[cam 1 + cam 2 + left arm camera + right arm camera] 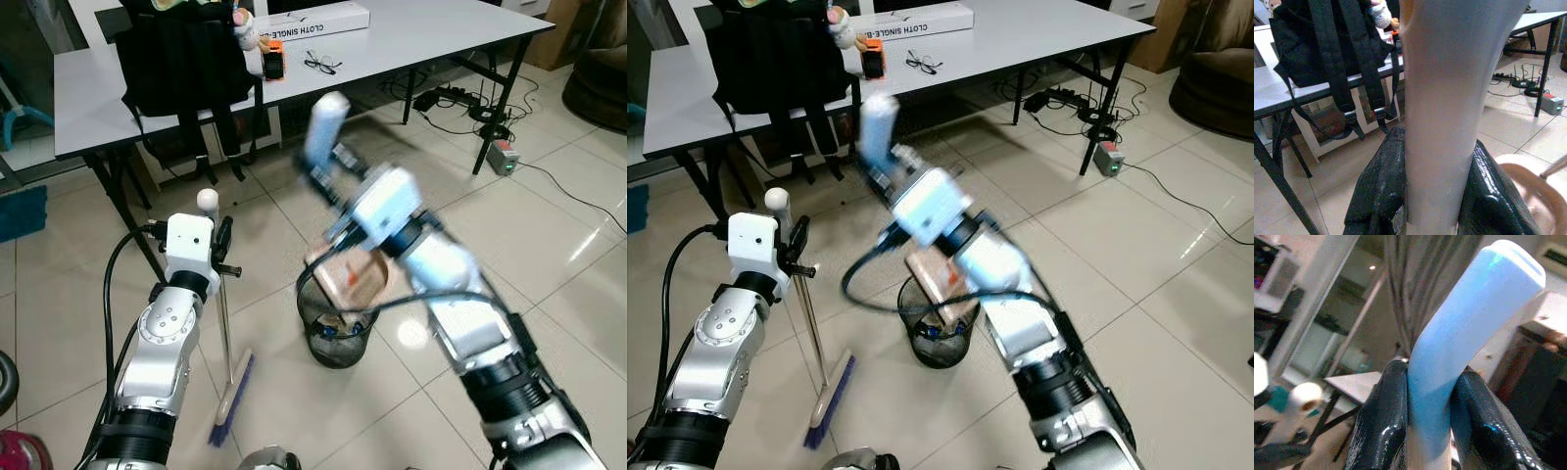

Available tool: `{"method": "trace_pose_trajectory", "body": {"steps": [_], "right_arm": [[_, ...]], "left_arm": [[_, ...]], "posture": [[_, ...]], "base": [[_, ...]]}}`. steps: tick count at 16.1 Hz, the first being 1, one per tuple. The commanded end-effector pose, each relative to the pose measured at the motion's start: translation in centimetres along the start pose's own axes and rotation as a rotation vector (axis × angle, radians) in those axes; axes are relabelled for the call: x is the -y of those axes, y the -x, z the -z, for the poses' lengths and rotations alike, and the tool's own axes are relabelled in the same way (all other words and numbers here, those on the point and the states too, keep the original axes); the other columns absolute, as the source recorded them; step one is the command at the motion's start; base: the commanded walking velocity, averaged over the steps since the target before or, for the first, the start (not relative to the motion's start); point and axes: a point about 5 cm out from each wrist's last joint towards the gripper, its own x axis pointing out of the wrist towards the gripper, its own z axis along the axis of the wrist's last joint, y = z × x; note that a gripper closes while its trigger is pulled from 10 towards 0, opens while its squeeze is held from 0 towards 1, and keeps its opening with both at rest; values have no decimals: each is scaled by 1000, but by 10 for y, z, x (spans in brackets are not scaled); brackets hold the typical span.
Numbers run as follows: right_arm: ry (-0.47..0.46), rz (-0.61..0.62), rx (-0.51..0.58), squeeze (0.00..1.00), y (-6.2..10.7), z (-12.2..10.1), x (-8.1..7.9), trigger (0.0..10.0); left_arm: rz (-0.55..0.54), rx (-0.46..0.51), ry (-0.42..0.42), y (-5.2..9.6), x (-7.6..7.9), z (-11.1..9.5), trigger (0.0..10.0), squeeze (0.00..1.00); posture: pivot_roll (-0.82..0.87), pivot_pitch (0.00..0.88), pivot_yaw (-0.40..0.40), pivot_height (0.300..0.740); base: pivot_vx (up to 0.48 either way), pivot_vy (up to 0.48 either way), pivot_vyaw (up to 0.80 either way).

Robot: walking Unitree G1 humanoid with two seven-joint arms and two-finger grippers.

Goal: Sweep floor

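On the counter (421, 34) you can read "CLOTH SINGLE" on the long white box (313, 22); the rest of the line is cut off. Beside it lie a pair of glasses (321, 65) and an orange-cased device (273, 61), with a black backpack (186, 59) hanging over the counter's edge.

Your left pincer (221, 253) is clamped on the broom handle (223, 323), holding it nearly upright; the purple-bristled broom head (232, 399) rests on the tiled floor (549, 255) just left of the black mesh bin (336, 328). In the left wrist view you see both black fingers (1378, 196) pressed against the pale handle on either side.

Your right pincer (315, 166) is raised and blurred, gripping the pale blue handle (326, 122) of the tan dustpan (355, 276), which sits over the bin's mouth. The right wrist view shows the fingers (1382, 426) closed tight on that handle, something the head views blur out.

The head views and the left wrist view show you the power strip and cables (470, 103) under the counter.
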Motion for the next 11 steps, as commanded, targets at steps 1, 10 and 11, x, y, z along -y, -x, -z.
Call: {"method": "trace_pose_trajectory", "body": {"steps": [1,10,11], "right_arm": [[62,-29,55,0,-4,-10,3,10000],[116,283,80,0,-4,-23,60,10000],[67,370,103,0,-3,-27,72,10000]], "left_arm": [[6,21,-19,-1,0,-4,10000,0],[14,29,-20,-1,0,-6,10000,0],[18,29,-23,-1,0,-7,10000,0]], "posture": [[4,36,67,740],[6,34,65,740],[6,35,65,740]], "base": [[0,0,0],[0,0,0],[0,0,0]]}}
